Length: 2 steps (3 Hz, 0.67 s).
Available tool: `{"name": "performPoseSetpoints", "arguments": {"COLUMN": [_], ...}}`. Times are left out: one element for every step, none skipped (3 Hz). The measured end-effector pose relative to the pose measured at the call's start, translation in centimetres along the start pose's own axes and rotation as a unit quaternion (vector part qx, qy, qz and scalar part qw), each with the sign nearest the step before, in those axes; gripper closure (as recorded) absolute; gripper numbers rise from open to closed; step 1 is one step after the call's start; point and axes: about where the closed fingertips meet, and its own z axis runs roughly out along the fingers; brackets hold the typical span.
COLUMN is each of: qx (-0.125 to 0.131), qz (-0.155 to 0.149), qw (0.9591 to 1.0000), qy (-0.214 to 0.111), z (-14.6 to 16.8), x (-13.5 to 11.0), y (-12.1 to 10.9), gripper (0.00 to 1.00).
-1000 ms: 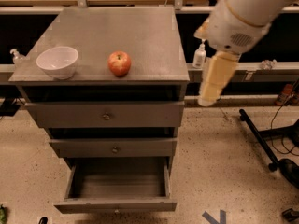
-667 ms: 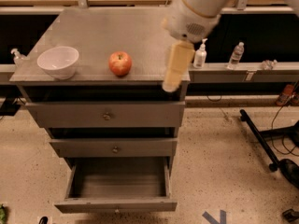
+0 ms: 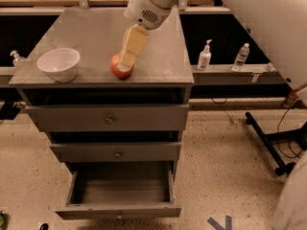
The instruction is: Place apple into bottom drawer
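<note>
The red apple (image 3: 118, 69) sits on the grey cabinet top (image 3: 91, 32), near its front edge at the middle. My gripper (image 3: 126, 60) hangs from the white arm and comes down over the apple from the upper right, its cream fingers covering the apple's top right part. The bottom drawer (image 3: 120, 188) is pulled out and shows an empty grey tray. The two upper drawers are shut.
A white bowl (image 3: 58, 63) stands on the cabinet top at the left. Two bottles (image 3: 205, 56) stand on a shelf to the right. A black stand's legs (image 3: 271, 138) lie on the floor at the right. The white arm (image 3: 268, 28) fills the upper right.
My gripper has swung left from beside the cabinet's right edge to over the apple. The apple, bowl and drawers have not moved.
</note>
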Motion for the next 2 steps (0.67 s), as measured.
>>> {"name": "performPoseSetpoints", "arguments": {"qx": [0.008, 0.008], "qz": [0.040, 0.040], "qw": [0.9985, 0.9985], "qy": [-0.037, -0.037], "z": [3.62, 3.62], "x": [0.29, 0.29], "y": [-0.80, -0.80], "gripper": [0.00, 0.00]}}
